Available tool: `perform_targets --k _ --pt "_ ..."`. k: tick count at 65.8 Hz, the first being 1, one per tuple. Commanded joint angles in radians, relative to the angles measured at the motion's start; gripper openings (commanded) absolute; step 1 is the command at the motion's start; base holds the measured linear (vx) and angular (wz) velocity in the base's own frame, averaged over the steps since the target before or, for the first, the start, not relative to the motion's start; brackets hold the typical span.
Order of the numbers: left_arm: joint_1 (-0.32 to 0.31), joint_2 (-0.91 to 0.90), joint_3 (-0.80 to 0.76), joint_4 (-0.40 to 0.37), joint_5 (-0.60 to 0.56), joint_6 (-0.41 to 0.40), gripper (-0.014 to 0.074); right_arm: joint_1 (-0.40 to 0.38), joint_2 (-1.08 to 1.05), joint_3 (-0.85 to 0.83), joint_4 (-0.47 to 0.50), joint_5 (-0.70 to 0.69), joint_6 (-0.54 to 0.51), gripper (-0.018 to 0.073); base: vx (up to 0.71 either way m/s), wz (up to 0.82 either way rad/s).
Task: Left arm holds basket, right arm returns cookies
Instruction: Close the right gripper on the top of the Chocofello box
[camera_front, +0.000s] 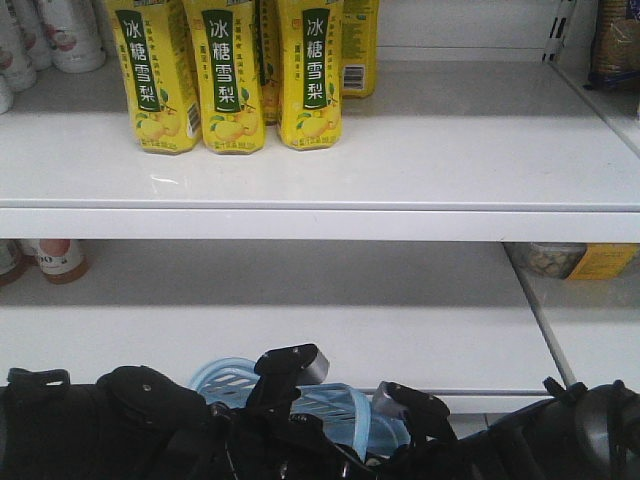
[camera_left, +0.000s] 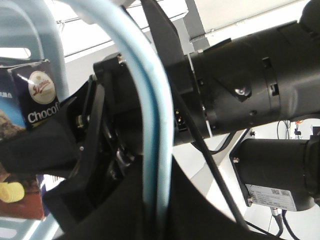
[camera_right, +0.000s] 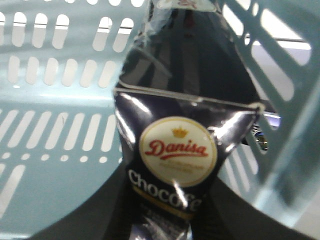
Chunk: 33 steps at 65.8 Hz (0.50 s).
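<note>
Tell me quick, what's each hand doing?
Left hand: closed on the basket handle.
Right hand: closed on the cookies.

The basket (camera_right: 60, 100) is pale blue with rows of little slots. The cookie box (camera_right: 172, 165) is dark navy with a round cream badge, red writing and white letters. The bottles (camera_front: 230, 75) are yellow with dark green stripes.

Matte plastic basket (camera_right: 60, 185); glossy creased wrap on cookies (camera_right: 175, 150).
</note>
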Motion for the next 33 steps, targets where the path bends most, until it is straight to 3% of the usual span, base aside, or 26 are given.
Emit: perform_targets --k 1,8,33 --pt "-0.004 -0.045 -0.029 -0.029 0.042 0.015 -0.0006 -0.002 -0.038 0.013 0.020 0.072 0.010 0.0129 0.00 0.00" --pt "-0.004 -0.045 -0.029 -0.029 0.042 0.015 -0.0006 -0.004 -0.059 0.056 0.049 0.062 -0.043 0.0132 0.00 0.00" --pt "-0.004 -0.045 -0.029 -0.029 0.042 0.015 -0.0006 -0.004 -0.263 0.129 0.049 0.023 -0.006 0.0134 0.00 0.00"
